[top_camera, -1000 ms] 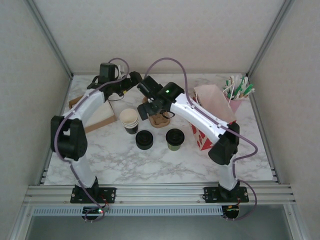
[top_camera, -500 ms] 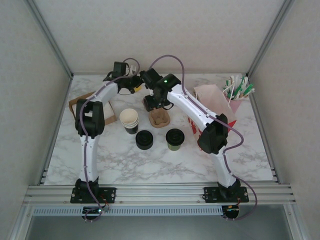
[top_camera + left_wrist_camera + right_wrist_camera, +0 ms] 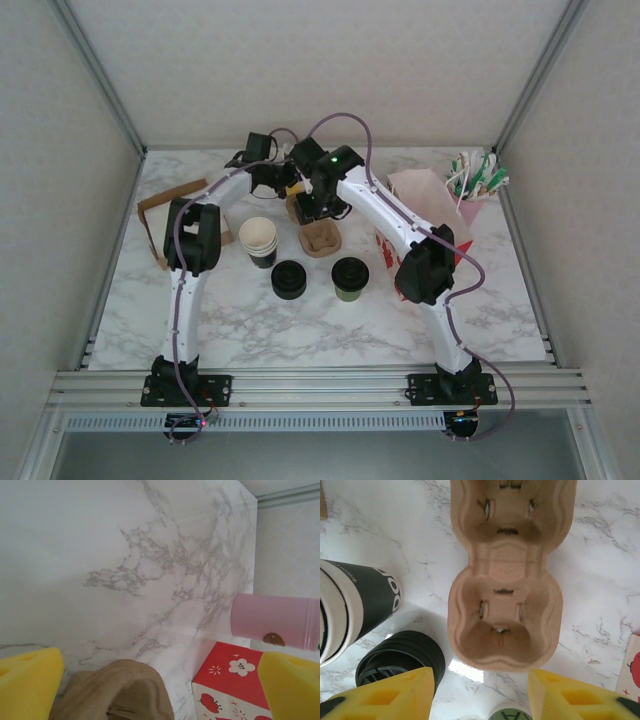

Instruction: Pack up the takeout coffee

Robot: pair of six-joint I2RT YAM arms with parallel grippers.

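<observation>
Top view, packing not begun. The coffee stands lidded and upright on the table, at 5 o'clock from the carrier and close beside it without touching. Both wells of the carrier are empty in the right wrist view. The bag stands at 3 o'clock from the carrier, and its inside cannot be judged from here. The spare lids sit at 7 o'clock from the carrier and the stacked cups at 9 o'clock. The whole job appears to remain: seat the coffee in a well, then probably move the carrier to the bag.

Right gripper: jaws about half apart with nothing between them, poised over the carrier's near end. The coffee's green body shows at 6 o'clock of that view, and no contact with the carrier can be made out.

Left gripper: jaws at full spread and holding nothing. A tan pulp edge, likely the carrier's far end, rises between the fingers at 6 o'clock. Whether it is touched cannot be told.
</observation>
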